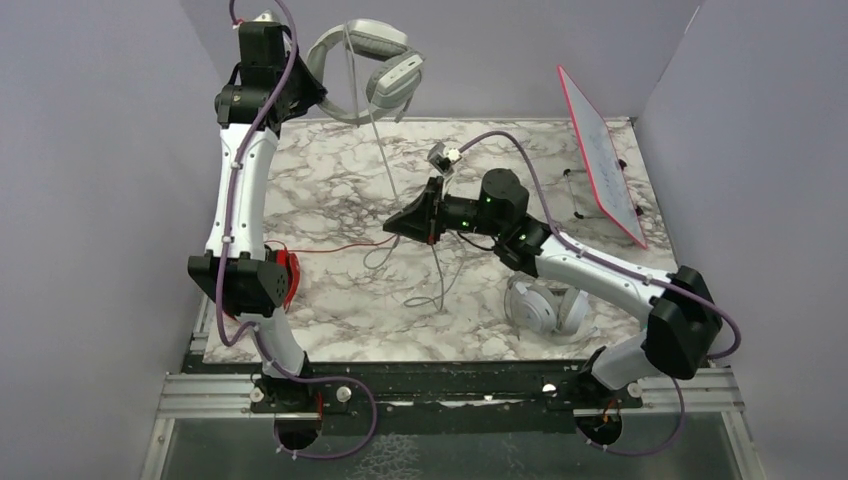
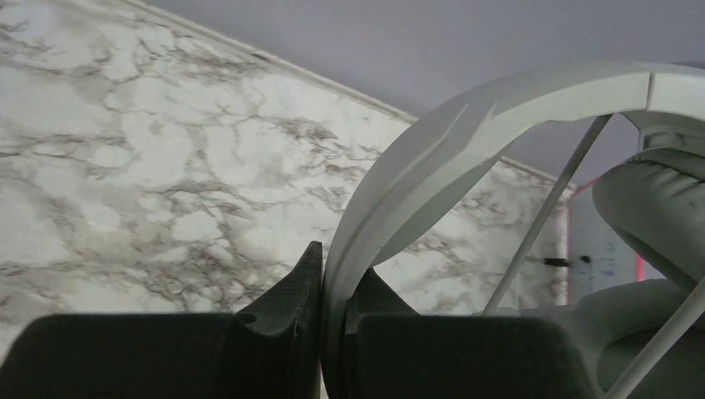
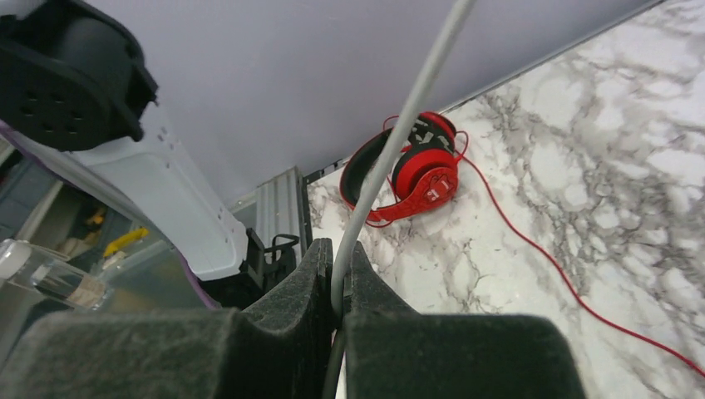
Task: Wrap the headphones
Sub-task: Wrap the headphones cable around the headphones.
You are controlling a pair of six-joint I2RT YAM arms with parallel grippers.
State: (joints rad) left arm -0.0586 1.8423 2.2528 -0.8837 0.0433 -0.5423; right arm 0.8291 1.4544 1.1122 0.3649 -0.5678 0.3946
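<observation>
Winding step in hand: one headset lifted, its cord being gripped between the two arms.

At 5 o'clock, nearest, a white-silver over-ear headset [image 1: 545, 305] is lying on the marble-patterned table [image 1: 330, 190]. At 8 o'clock a red-and-black headset [image 3: 411, 170] is lying with its red cable trailing loose. At centre the right gripper [image 1: 392, 228] is pinching the thin grey cable [image 1: 385, 165]. At 11 o'clock, farthest, the left gripper [image 2: 337, 274] is clamping the headband of the light grey over-ear headset [image 1: 372, 70], raised off the table. Next move, probably: looping the cord around the band while keeping tension.
</observation>
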